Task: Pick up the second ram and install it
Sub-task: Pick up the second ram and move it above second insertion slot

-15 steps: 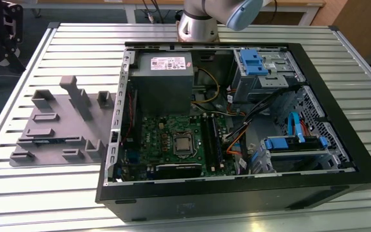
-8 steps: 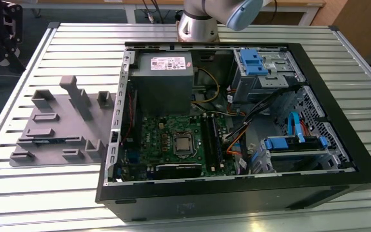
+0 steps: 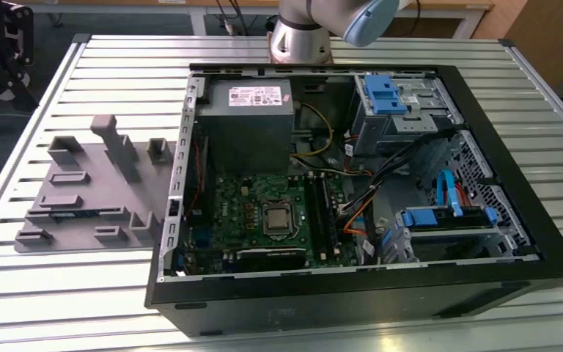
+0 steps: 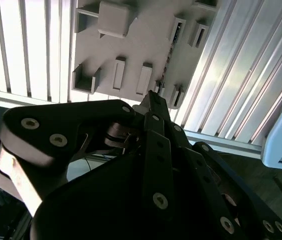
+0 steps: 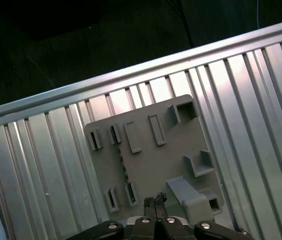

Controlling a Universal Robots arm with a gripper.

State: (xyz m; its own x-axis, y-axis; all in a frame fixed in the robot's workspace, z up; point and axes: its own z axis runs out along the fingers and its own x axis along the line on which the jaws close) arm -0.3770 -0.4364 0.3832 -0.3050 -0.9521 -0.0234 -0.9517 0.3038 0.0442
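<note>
Ribbed aluminium slats form the surface (image 3: pixel 86 308), which carries two things side by side: an open computer case (image 3: pixel 360 293) across the middle and right of the exterior view, and a grey fixture tray (image 3: pixel 86 176) on the exterior view's left. The case lies on its side with the panel off, so the green motherboard (image 3: pixel 262 213) faces straight up. That probably lets a part be pressed into its slots from above.

The second ram (image 3: pixel 81 213) sits in the tray, in the lower left of the exterior view, well apart from the case. It shows as a thin bluish strip standing on its long edge, with a small grey slot block at each end. In both wrist views it is only a dark line running between those pairs of blocks. Holding it upright like this seems meant to leave its flat faces free for a pinch from above.

The end effector (image 5: pixel 155 201) hangs off the surface edge, high in the upper left of the exterior view, beyond the tray's far side. In the first wrist view its fingertips are drawn together with nothing between them. Both wrist cameras look toward the tray, so I judge the ram has not yet been picked up.
</note>
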